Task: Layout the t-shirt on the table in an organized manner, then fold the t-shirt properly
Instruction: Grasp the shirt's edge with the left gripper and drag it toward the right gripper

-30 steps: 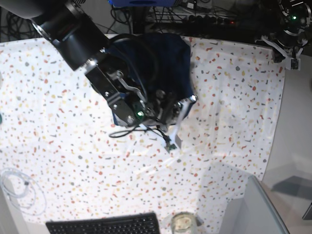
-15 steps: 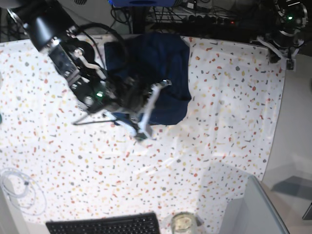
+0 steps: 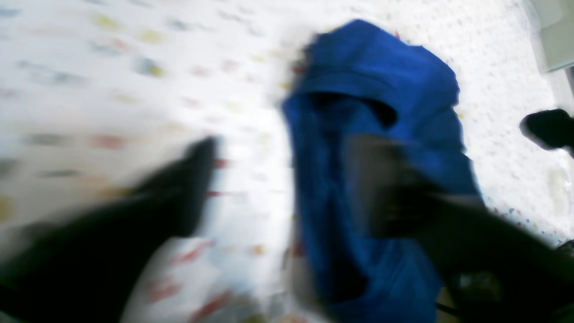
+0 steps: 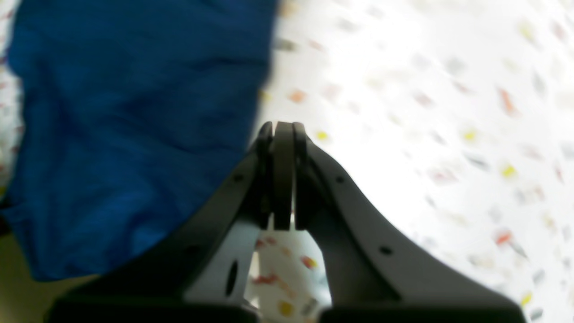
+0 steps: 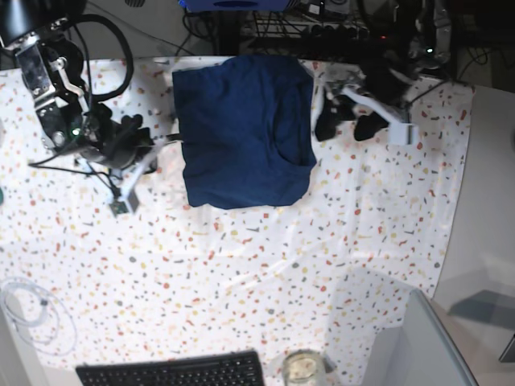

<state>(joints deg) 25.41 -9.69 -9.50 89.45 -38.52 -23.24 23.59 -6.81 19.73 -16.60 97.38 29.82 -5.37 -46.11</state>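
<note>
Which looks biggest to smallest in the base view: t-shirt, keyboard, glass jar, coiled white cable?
1. t-shirt
2. keyboard, partly cut off by the frame edge
3. coiled white cable
4. glass jar

All lie on the table, so nearness barely skews the order.

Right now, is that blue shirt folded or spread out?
Folded: the t-shirt lies as a compact rectangle on the table, no sleeves showing.
</note>
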